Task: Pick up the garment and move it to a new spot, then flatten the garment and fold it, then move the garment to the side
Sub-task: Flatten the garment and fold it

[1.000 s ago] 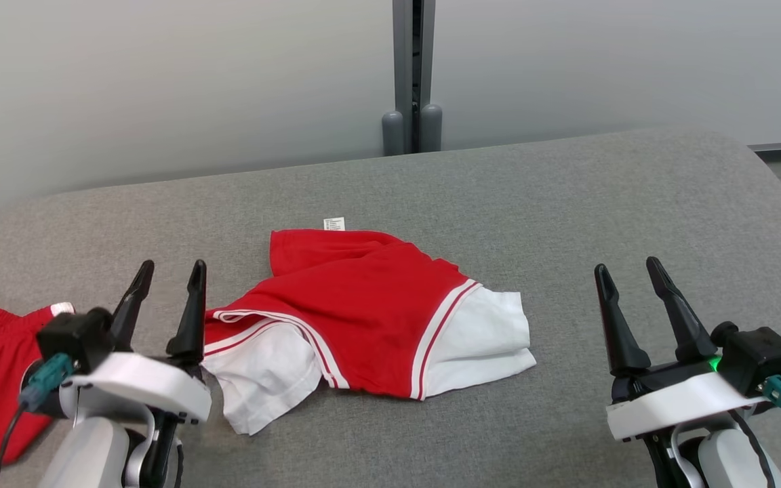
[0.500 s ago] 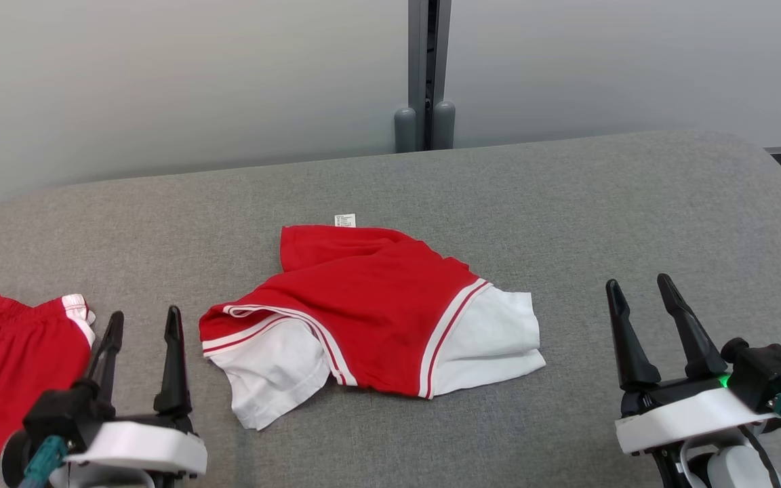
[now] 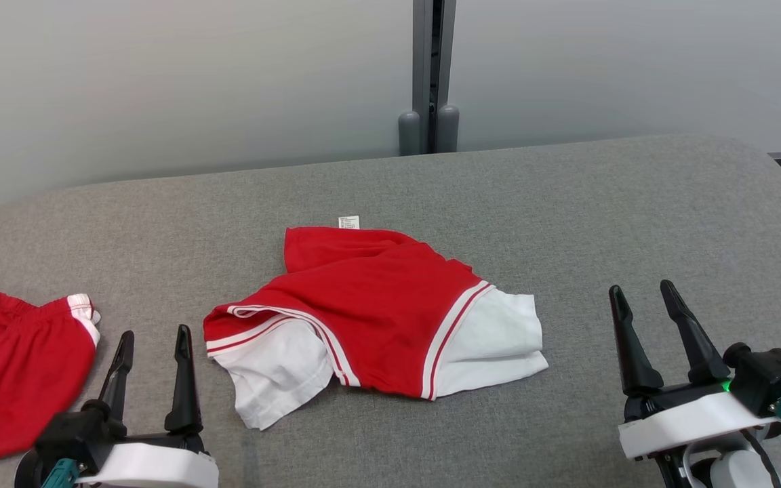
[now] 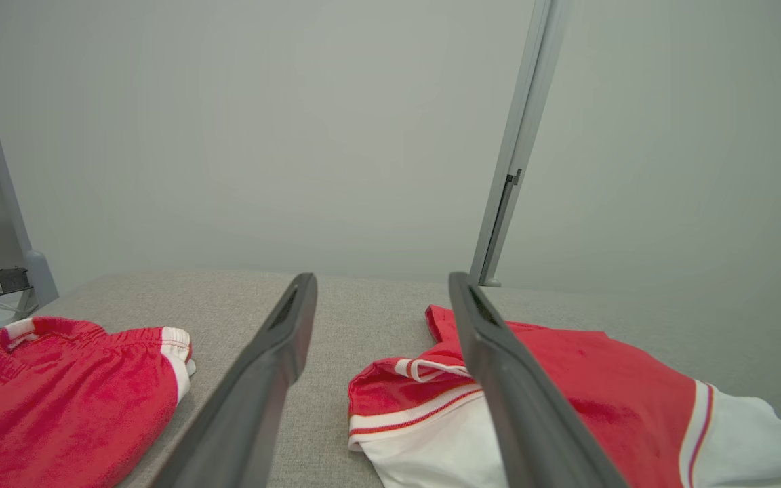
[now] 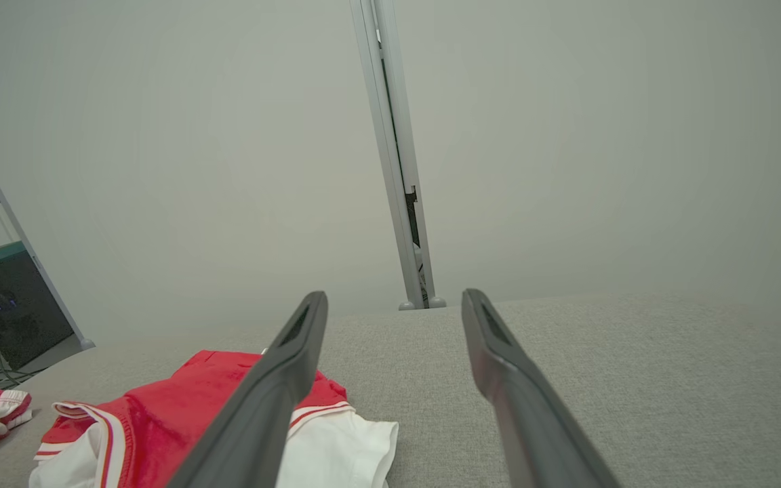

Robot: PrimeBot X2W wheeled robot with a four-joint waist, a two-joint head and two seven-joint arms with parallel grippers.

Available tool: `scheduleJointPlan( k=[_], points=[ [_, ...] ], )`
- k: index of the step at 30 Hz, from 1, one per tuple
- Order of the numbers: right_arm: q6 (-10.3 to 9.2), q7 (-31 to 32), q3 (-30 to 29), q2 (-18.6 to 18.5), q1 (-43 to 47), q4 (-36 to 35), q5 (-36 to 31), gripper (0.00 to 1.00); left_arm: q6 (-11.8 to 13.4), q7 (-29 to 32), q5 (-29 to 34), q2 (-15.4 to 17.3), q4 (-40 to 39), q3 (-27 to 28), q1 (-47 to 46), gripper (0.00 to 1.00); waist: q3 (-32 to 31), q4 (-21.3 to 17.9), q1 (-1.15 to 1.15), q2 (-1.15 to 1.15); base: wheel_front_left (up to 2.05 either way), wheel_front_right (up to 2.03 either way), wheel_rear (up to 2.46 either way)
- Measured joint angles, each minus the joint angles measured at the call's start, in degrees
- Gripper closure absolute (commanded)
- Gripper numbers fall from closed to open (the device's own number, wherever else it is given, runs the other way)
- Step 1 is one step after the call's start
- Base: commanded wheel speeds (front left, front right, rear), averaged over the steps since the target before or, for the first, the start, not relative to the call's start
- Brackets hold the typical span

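Fingers on left gripper and right gripper spread wide, empty; garment lies crumpled, probably layered, so a shallow pinch could grab one layer and drag it skewed.

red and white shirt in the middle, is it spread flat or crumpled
Crumpled, not flat. The shirt lies bunched on the grey surface, its red body rumpled and one white sleeve doubled in layers.

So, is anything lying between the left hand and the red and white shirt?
Nothing visible does. The open left hand is beside the red and white shirt, with only bare grey upholstery between them. The red shorts lie on the hand's other side.
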Motion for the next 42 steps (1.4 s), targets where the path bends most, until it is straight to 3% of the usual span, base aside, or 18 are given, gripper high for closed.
scheduleJointPlan(
  k=[18, 42],
  points=[
    [0.0, 0.0, 0.21, -0.09, -0.01, 0.54, -0.01, 0.0, -1.93, 0.0, 2.97, -1.66, 0.04, 1.85, -0.04, 0.0, -0.16, 0.3, 0.0, 0.0, 0.0, 0.0, 0.0],
    [0.0, 0.0, 0.94, 0.0, -0.24, 1.7, 0.1, 0.0, -2.74, 0.0, 3.36, -2.16, 1.43, 2.31, -0.37, 0.0, -0.23, 1.58, 0.0, 0.0, 0.0, 0.0, 0.0]
  ],
)
